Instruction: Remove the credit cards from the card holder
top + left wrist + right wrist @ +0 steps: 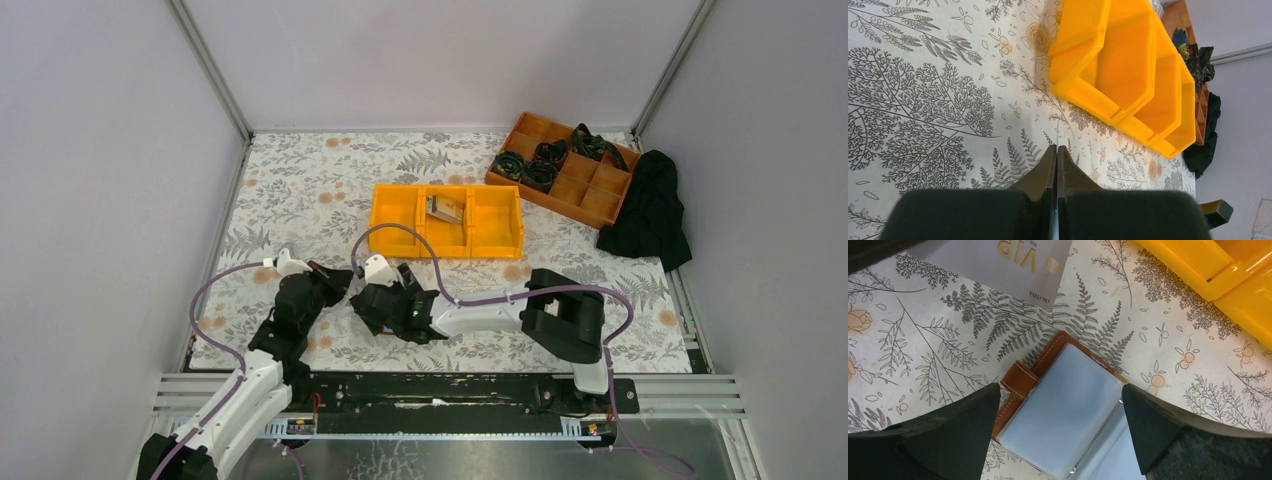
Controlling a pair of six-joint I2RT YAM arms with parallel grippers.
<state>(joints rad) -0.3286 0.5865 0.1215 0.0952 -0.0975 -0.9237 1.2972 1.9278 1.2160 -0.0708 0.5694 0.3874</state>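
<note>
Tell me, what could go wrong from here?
The left gripper is shut on what looks like a credit card, pinched thinly; it might slip before reaching the yellow bin. The right gripper hangs open over the card holder, which lies loose and could slide. Both grippers sit close, so they might bump.

A yellow three-compartment bin (395, 215) sits mid-worktop on the fern-patterned cover (310, 180). At the far right corner lies an orange divided tray (590, 195) holding dark coiled items (527, 168), with a black cloth (652, 210) touching its right side.
</note>
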